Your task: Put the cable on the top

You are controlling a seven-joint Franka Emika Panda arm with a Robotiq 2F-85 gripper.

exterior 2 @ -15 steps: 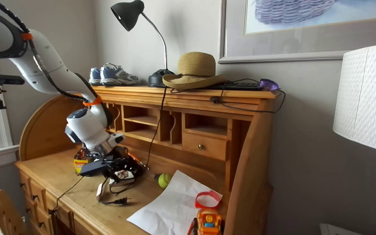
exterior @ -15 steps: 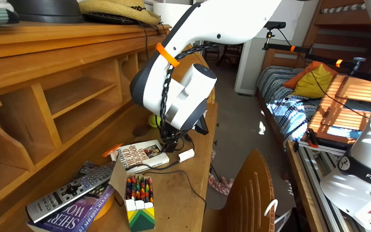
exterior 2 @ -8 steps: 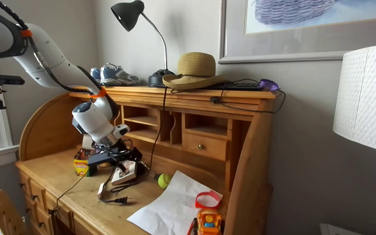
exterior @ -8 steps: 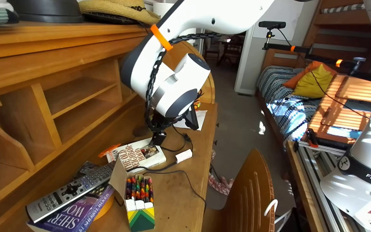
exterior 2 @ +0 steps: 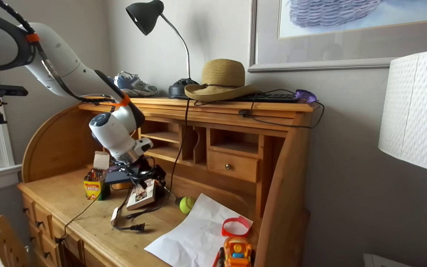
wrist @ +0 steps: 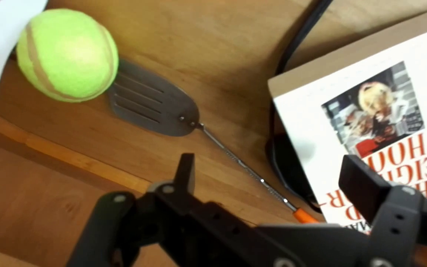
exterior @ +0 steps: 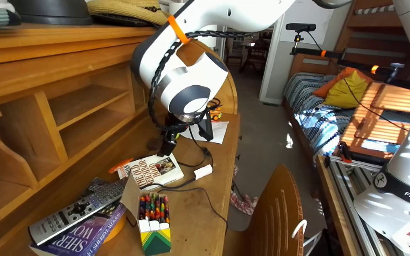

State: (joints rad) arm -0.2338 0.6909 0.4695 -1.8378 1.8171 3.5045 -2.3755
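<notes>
Over the bench (exterior: pixel 194 233), the tool (wrist: pixel 268 158) is now nearer to the cubbyholes (exterior: pixel 94 94) than a second ago, its jaws wide apart. The black cable (wrist: pixel 298 40) lies on the bench, thin and softly curved, just beside the white book (wrist: pixel 380 107).

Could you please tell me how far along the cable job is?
Done: no placing visible; the black cable with the two-pronged plug lies on the lower writing surface.
In hand: nothing gripped; the gripper stands open above the spatula and white-covered book.
Left: seemingly everything, namely grasping the cable, lifting it and laying it on the hutch's top ledge, where the straw hat sits.
</notes>
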